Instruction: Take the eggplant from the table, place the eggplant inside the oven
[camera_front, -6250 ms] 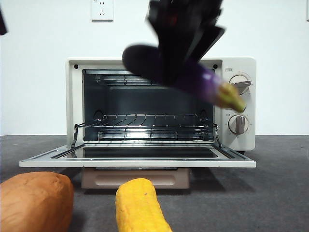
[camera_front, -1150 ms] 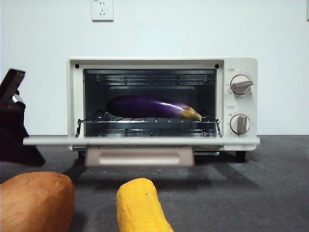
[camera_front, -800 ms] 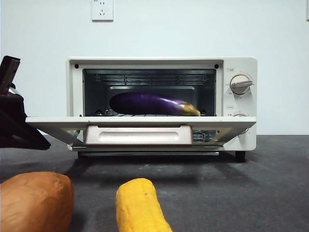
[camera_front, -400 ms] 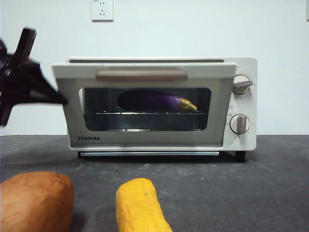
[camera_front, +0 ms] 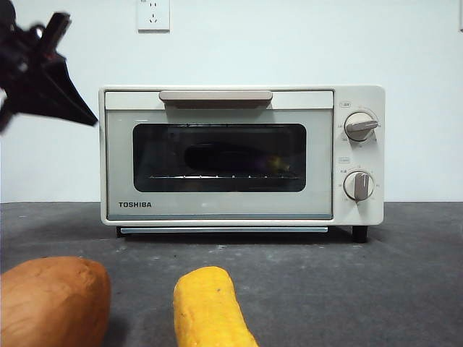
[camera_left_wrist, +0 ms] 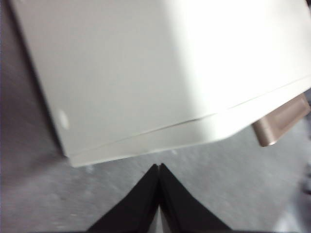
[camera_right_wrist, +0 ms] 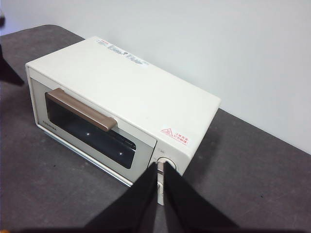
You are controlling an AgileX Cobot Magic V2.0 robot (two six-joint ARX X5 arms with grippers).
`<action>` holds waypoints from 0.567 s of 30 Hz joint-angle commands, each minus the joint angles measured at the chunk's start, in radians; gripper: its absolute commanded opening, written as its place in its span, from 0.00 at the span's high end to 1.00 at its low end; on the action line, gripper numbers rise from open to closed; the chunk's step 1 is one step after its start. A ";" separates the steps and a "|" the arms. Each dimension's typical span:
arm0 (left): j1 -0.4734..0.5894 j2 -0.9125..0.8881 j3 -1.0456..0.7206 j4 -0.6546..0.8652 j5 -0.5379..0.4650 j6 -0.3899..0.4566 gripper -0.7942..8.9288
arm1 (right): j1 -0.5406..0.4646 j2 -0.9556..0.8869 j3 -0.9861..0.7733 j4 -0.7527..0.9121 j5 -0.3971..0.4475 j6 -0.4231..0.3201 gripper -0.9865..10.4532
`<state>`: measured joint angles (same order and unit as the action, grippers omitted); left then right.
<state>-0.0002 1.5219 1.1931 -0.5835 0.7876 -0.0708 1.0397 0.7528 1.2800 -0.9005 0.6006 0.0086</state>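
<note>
The eggplant [camera_front: 228, 157] lies on the wire rack inside the oven [camera_front: 217, 210], seen dimly through the dark glass of the shut door. Its beige handle [camera_front: 215, 97] runs along the door's top. My left gripper [camera_front: 85, 118] hangs in the air just off the oven's upper left corner, apart from it. In the left wrist view that gripper [camera_left_wrist: 159, 166] is shut and empty, over the dark grey table beside the oven. My right gripper [camera_right_wrist: 160, 165] is shut and empty, high above the oven [camera_right_wrist: 136, 82] near its knob side.
An orange-brown sweet potato [camera_front: 51, 300] and a yellow corn-like cylinder [camera_front: 210, 307] lie on the dark grey table [camera_front: 362, 289] in front of the oven. Two knobs [camera_front: 359, 126] sit on the oven's right side. A white wall with a socket [camera_front: 153, 14] stands behind.
The eggplant went from the gripper onto the rack. The oven door swung up from flat to fully shut. The left gripper rose along the door's left side to the oven's top corner.
</note>
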 commanded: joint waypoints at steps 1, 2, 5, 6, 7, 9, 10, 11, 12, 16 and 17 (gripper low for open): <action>-0.018 -0.073 0.031 0.004 -0.077 0.002 0.91 | 0.011 0.029 -0.005 0.005 0.000 0.018 0.91; -0.030 -0.111 0.030 0.004 -0.106 0.008 0.91 | 0.010 0.034 -0.012 0.001 0.001 0.018 0.91; -0.073 -0.218 0.025 0.005 -0.212 0.031 0.91 | 0.002 0.044 -0.046 0.006 0.000 0.018 0.91; -0.089 -0.250 0.021 0.006 -0.253 0.037 0.91 | -0.004 0.043 -0.061 0.013 0.000 0.019 0.91; -0.107 -0.287 0.014 0.009 -0.299 0.039 0.91 | -0.011 0.043 -0.082 0.025 -0.002 0.022 0.91; -0.146 -0.360 -0.014 0.033 -0.369 0.040 0.91 | -0.025 0.043 -0.125 0.056 -0.004 0.034 0.91; -0.163 -0.395 -0.033 0.045 -0.393 0.040 0.91 | -0.032 0.042 -0.147 0.079 -0.011 0.034 0.91; -0.183 -0.434 -0.058 0.062 -0.418 0.037 0.91 | -0.041 0.035 -0.175 0.108 -0.026 0.037 0.91; -0.201 -0.472 -0.087 0.081 -0.442 0.027 0.91 | -0.051 0.024 -0.206 0.144 -0.045 0.039 0.91; -0.268 -0.618 -0.216 0.142 -0.525 -0.007 0.91 | -0.089 -0.009 -0.330 0.306 -0.133 0.061 0.91; -0.286 -0.658 -0.254 0.158 -0.550 -0.016 0.91 | -0.098 -0.017 -0.367 0.352 -0.144 0.072 0.91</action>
<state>-0.2787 0.8772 0.9527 -0.4389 0.2523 -0.0673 0.9371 0.7311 0.9257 -0.5873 0.4629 0.0479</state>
